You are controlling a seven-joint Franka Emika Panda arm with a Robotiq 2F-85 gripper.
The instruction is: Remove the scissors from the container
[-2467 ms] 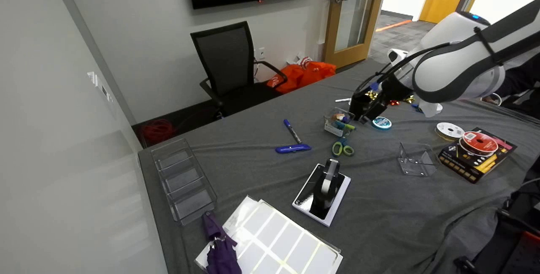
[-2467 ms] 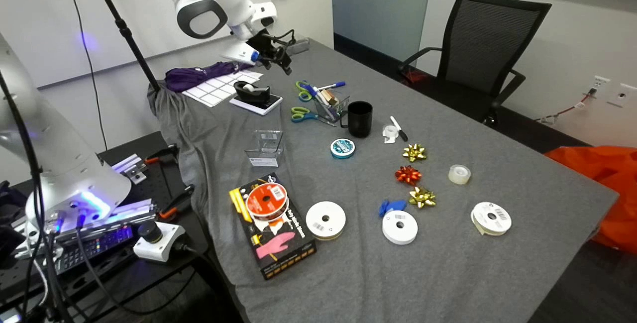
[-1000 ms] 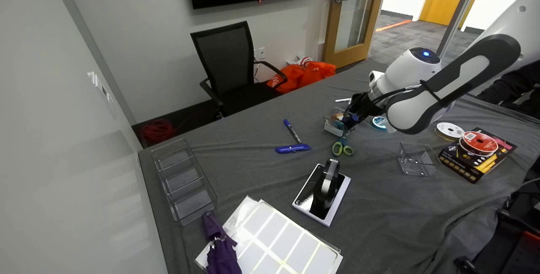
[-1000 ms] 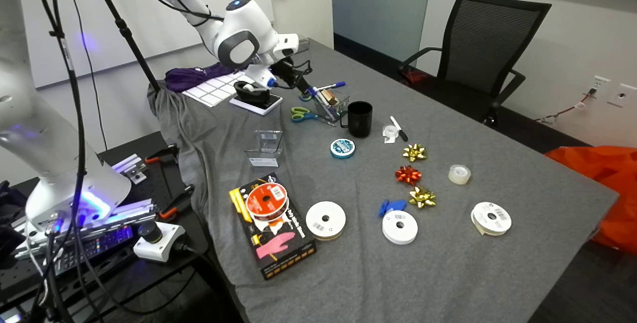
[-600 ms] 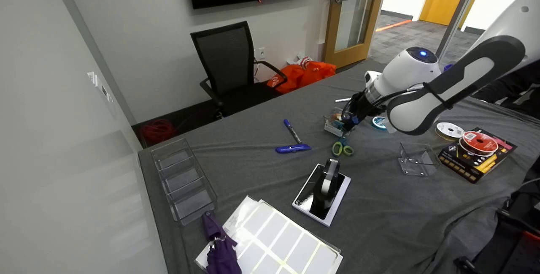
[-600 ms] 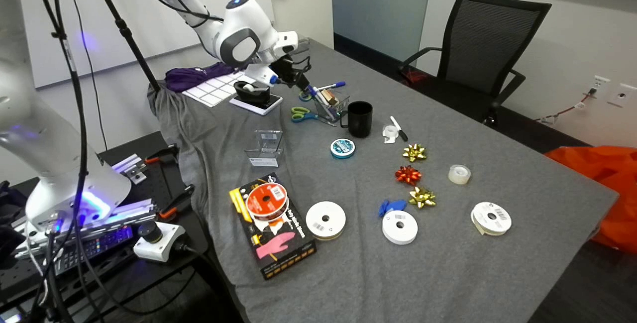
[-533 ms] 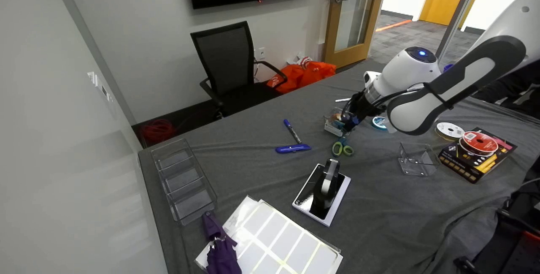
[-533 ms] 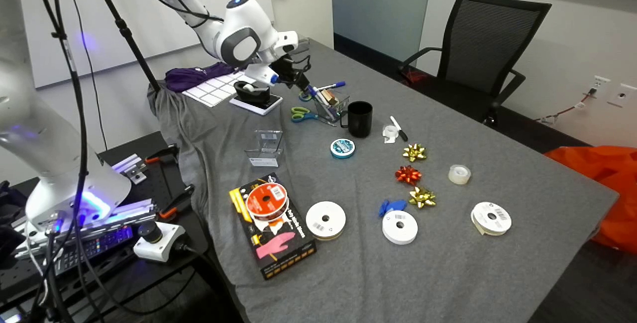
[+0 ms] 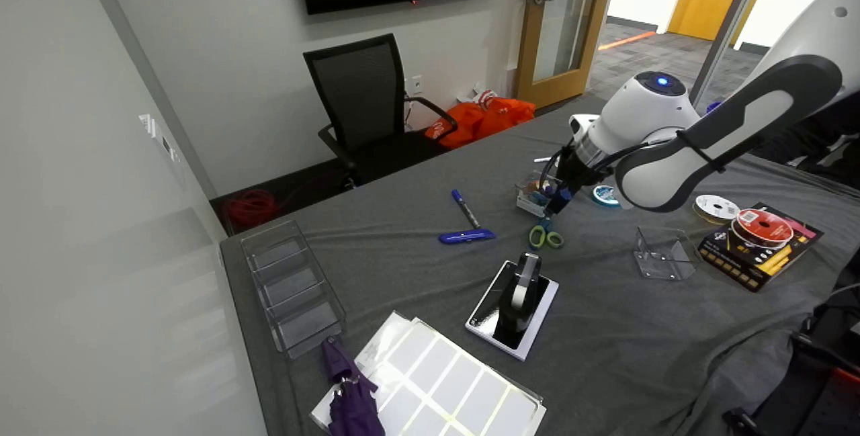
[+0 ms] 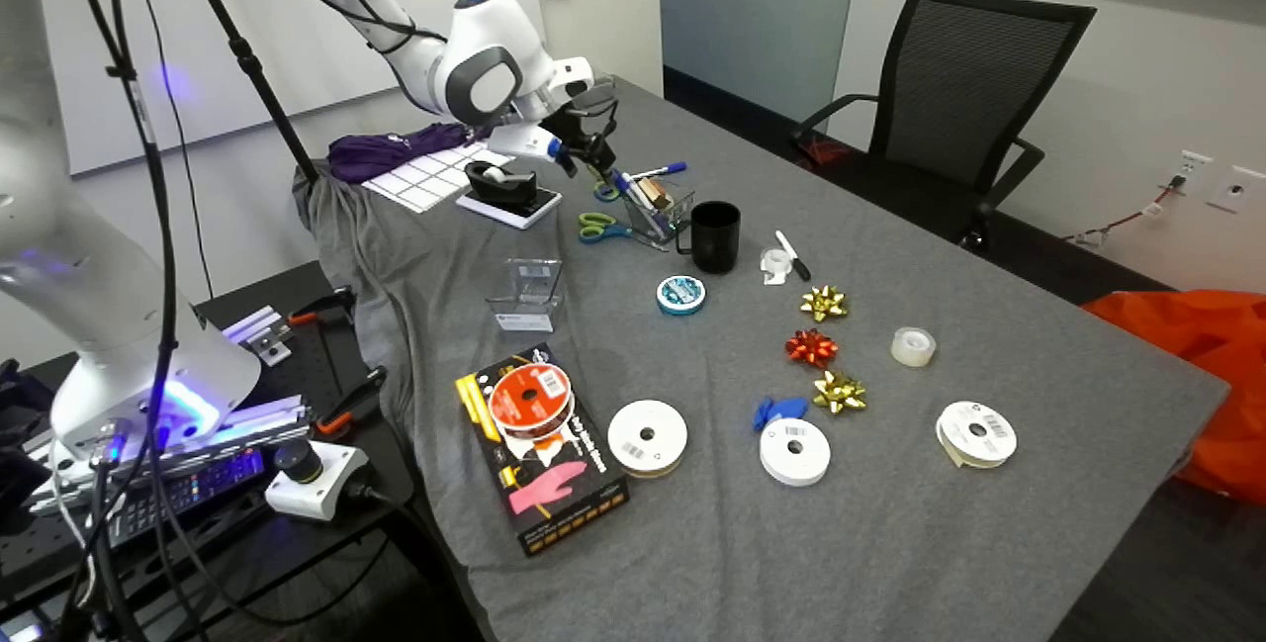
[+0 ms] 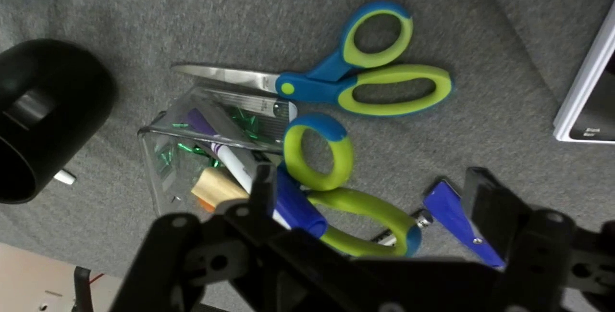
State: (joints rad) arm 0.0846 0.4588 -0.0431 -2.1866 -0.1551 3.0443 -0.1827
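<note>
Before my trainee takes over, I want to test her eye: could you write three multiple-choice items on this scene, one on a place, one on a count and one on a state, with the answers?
1. Where is the mug relative to the container?
A) inside it
B) underneath it
C) beside it

2. How many pairs of scissors show in the wrist view?
A) one
B) two
C) four

3. How does the gripper stand?
A) open
B) shut on the mug
C) shut on the container

1: C, since the mug stands next to the container in an exterior view.
2: B, since one pair lies on the table and another pokes out of the container.
3: A, since its jaws stand wide apart in the wrist view.
</note>
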